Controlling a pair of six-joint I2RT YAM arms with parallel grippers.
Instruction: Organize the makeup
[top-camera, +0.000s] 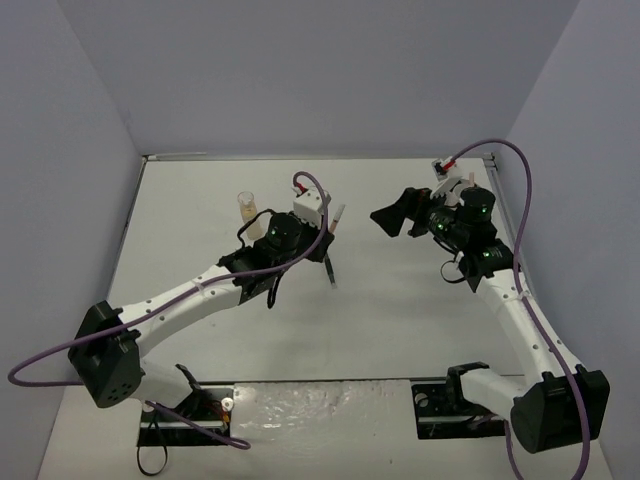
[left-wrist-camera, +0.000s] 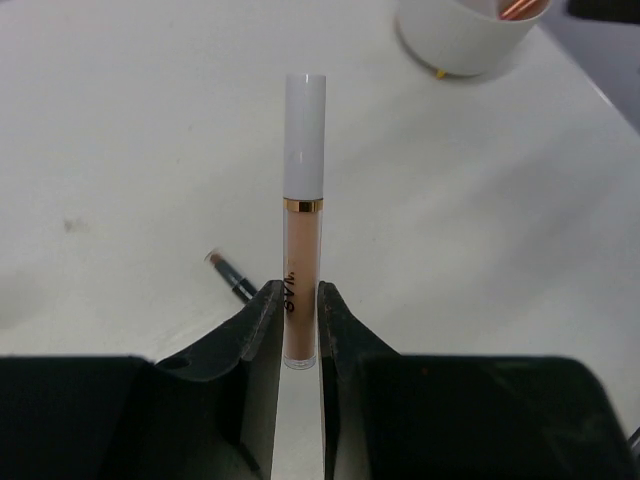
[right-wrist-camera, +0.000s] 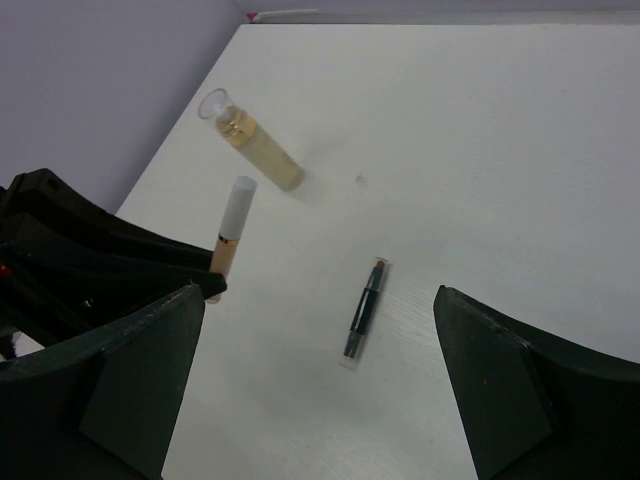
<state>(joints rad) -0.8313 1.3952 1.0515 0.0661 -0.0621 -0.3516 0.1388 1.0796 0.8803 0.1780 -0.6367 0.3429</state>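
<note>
My left gripper (left-wrist-camera: 298, 290) is shut on the base of a beige-liquid tube with a white cap (left-wrist-camera: 303, 200) and holds it above the table; the tube also shows in the top view (top-camera: 338, 217) and the right wrist view (right-wrist-camera: 232, 232). A black pencil-like stick (right-wrist-camera: 365, 310) lies on the table ahead of my open, empty right gripper (right-wrist-camera: 318, 292). It also shows in the left wrist view (left-wrist-camera: 230, 278). A clear bottle of yellowish liquid (right-wrist-camera: 255, 145) stands at the back left (top-camera: 245, 205). The green discs are out of view.
A white bowl (left-wrist-camera: 450, 40) with a pink stick (left-wrist-camera: 520, 8) in it stands ahead of the left gripper, on the right. Purple walls close the table at the left, back and right.
</note>
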